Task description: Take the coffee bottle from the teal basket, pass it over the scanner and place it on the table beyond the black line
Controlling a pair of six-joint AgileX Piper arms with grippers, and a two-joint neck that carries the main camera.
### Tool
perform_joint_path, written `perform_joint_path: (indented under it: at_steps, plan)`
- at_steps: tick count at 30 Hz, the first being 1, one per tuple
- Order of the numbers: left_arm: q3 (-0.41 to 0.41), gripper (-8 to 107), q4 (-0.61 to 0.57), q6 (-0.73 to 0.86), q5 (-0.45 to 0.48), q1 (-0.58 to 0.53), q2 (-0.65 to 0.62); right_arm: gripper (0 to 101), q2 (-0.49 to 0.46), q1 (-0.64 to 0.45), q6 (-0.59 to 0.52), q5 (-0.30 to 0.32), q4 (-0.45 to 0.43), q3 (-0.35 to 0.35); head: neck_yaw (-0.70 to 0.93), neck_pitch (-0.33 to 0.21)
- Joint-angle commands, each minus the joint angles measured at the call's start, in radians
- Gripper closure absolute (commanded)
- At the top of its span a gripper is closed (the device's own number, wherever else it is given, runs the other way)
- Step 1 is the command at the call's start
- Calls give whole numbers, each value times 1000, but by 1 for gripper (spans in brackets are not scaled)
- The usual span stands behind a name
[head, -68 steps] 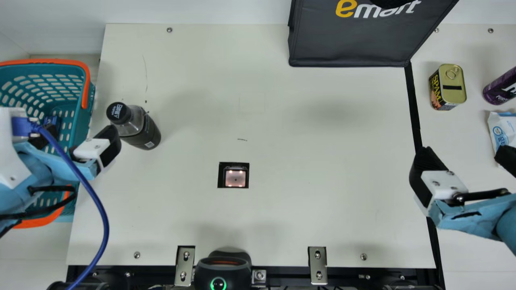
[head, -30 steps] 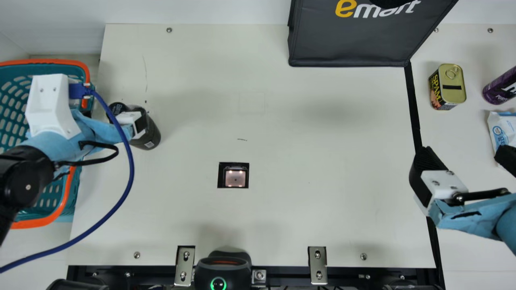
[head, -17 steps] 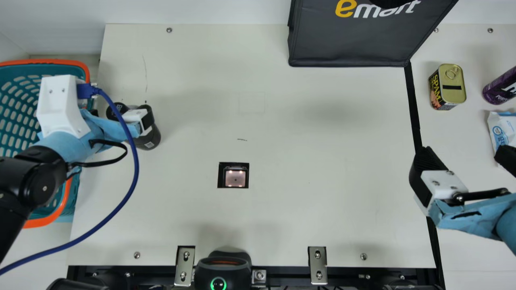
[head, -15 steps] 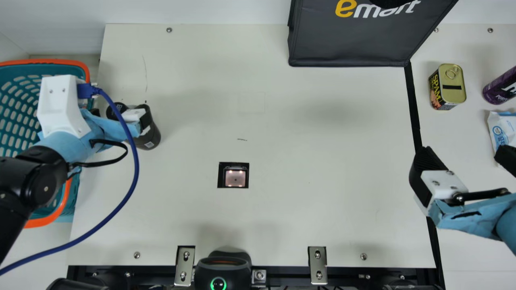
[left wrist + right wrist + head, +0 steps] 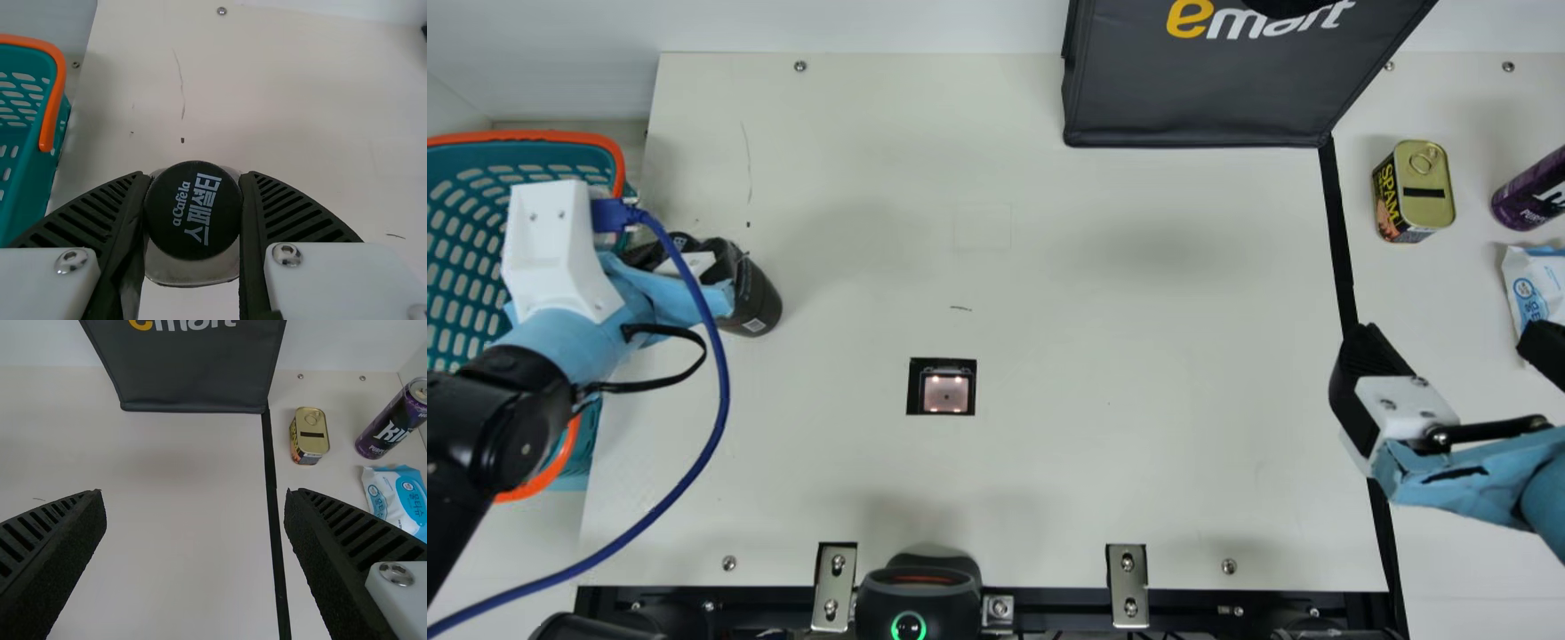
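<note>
The coffee bottle (image 5: 756, 298) stands on the table beside the teal basket (image 5: 596, 142), outside it. My left gripper (image 5: 678, 254) is shut on its upper part. In the left wrist view, the black cap (image 5: 192, 210) sits between both fingers of my left gripper (image 5: 192, 200), which press in from either side. The square scanner window (image 5: 946, 394) glows in the table's middle. Over the black line (image 5: 1343, 249) at the right, my right gripper (image 5: 1454, 345) holds nothing; in the right wrist view my right gripper (image 5: 195, 497) is open with fingers wide apart.
Beyond the black line stand a gold-topped can (image 5: 1424, 185), a purple can (image 5: 1529, 196) and a white-blue packet (image 5: 1534, 289). A black bag (image 5: 1200, 98) is at the back. A black device with a green ring (image 5: 908, 626) sits at the front edge. A blue cable hangs from my left arm.
My left arm has moved from over the basket to the bottle, and its fingers have closed around it. The bottle has shifted very slightly. The right arm has kept still.
</note>
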Motion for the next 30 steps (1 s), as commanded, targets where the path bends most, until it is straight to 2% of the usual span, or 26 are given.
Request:
perform_joint_path:
  at_steps: [1, 19, 30]
  plan:
    - [-4, 107, 11, -10, 24, -9, -22, 6, 0, 0, 0, 0, 0, 0, 2, -29]
    - [-78, 107, 119, -154, 278, -172, -144, 6, 0, 0, 0, 0, 0, 0, 2, -29]
    - [-97, 107, 177, -282, 372, -312, -169, 6, 0, 0, 0, 0, 0, 0, 2, -29]
